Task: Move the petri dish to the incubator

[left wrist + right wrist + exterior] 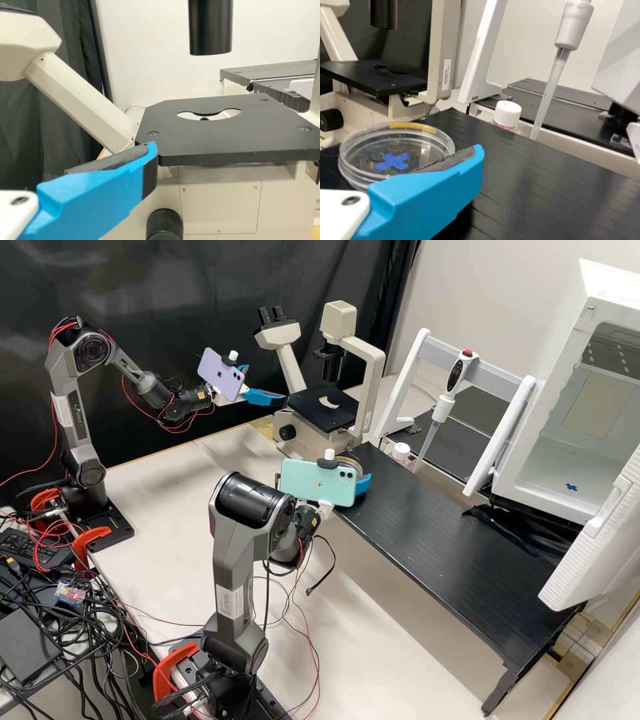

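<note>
We've got the petri dish [395, 155] on the end of the black shelf [535, 185] nearest the microscope [372, 80], a blue cross showing through its clear base. The right gripper [363, 485] is right at it, spread rather than pinching, as far as we can judge; the near blue finger [432, 192] runs along the dish's side, and whether its pad touches the wall, we can't quite tell. Over by the microscope, the left gripper [267, 383] hangs spread with nothing in it.

So this looks like the grasp, and here's how we'd want it done: centre the dish between the pads, keep them level and low on the wall, then close slowly and evenly. Squeeze hard and that thin plastic could flex or squirt away; catch only the lid and the base could drop. Once it's snug, we lift straight up, flat, before swinging toward the incubator [590, 280]. Its door [593, 547] stands open, a blue cross mark [571, 487] on the floor inside, the likely landing spot.
</note>
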